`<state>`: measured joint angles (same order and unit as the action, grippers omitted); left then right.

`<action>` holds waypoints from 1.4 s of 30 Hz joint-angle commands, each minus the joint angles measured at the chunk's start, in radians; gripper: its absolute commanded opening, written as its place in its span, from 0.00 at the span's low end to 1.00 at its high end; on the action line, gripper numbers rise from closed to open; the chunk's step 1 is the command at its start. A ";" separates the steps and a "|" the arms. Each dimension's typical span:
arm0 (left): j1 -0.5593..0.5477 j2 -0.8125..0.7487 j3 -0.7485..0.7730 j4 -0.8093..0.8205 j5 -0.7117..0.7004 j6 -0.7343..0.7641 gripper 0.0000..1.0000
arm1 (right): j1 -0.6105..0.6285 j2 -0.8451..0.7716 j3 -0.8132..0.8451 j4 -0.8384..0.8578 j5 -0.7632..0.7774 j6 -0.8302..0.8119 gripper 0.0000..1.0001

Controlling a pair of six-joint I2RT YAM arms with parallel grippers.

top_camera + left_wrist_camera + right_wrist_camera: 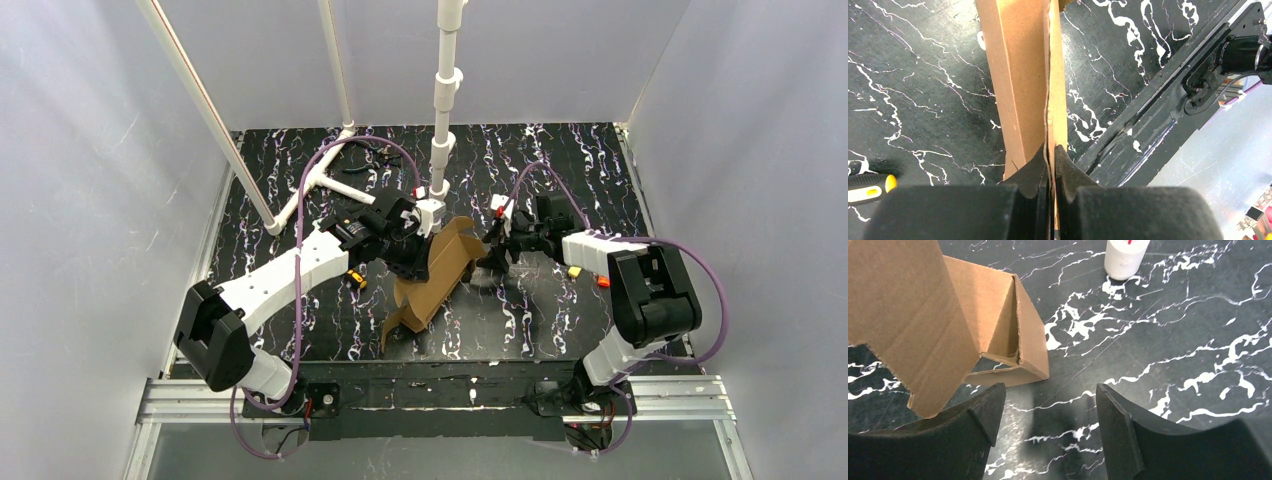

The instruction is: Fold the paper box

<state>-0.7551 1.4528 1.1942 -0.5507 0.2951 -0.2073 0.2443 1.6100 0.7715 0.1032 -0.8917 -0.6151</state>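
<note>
The left gripper (1050, 165) fills the foot of its wrist view. Its black foam-faced pads are pinched tight on a thin edge of the box (1023, 75), and that panel runs straight away from the fingers. The box is plain brown corrugated cardboard, matte, with raw die-cut edges and crisp creases.

From above, the box (440, 275) sits mid-table between the two grippers, partly folded. Its long axis runs diagonally from near-left to far-right, with the far end raised at the left gripper (415, 245).

The right gripper (1048, 410) has its jaws spread wide with only table between them. A notched flap of the box (908, 315) hangs over its left finger; I cannot tell whether it touches. Behind the flap, two walls meet in an open corner.

The table (1173, 315) is black with white marbled veins. A white post (1124, 257) stands on it beyond the box.
</note>
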 commanded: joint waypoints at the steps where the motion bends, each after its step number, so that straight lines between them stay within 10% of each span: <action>1: 0.000 0.000 0.018 -0.027 -0.040 0.011 0.00 | 0.015 0.035 0.054 0.116 -0.025 -0.061 0.75; 10: 0.032 -0.019 -0.006 0.010 0.010 -0.021 0.00 | 0.080 0.076 0.030 0.278 -0.076 -0.023 0.76; 23: 0.087 -0.039 -0.065 0.068 0.079 -0.082 0.00 | 0.092 0.186 -0.100 0.816 -0.017 0.441 0.73; 42: 0.233 -0.081 -0.148 0.118 0.245 -0.148 0.00 | 0.176 0.265 -0.064 0.874 -0.014 0.285 0.71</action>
<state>-0.5476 1.4216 1.0775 -0.4152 0.4980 -0.3500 0.4080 1.8591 0.6613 0.9306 -0.8711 -0.2794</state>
